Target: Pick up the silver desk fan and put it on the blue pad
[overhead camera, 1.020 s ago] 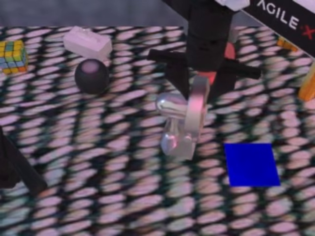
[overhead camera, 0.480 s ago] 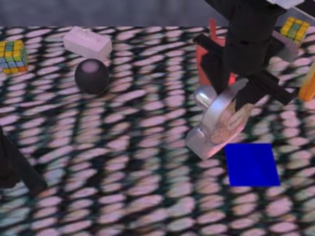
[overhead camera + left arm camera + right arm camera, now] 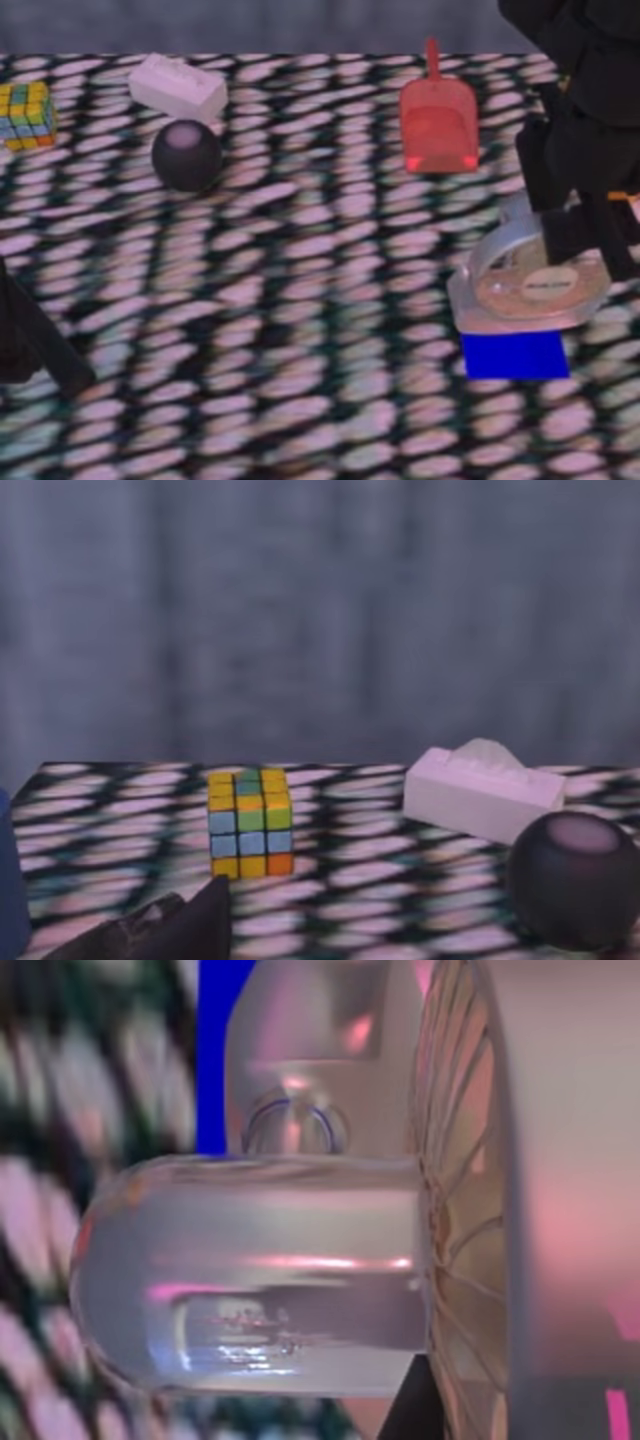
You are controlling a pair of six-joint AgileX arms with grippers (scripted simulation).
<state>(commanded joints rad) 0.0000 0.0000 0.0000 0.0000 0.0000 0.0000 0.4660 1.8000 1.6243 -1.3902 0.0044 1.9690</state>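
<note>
Gripping the silver desk fan (image 3: 528, 292) by its ring, the right gripper (image 3: 580, 240) holds it over the blue pad's (image 3: 515, 356) far edge at the desk's right side. The left arm sits parked at the left; its gripper's state is unclear.

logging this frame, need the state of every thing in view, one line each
silver desk fan: held by the right gripper, over the far part of the blue pad, face up toward the top camera
blue pad: flat on the table, partly covered by the fan
right gripper: shut on the fan's ring
left gripper: parked at the table's left
red scoop: lying flat, untouched
dark ball: resting
colour cube: upright
pink box: lying flat
</note>
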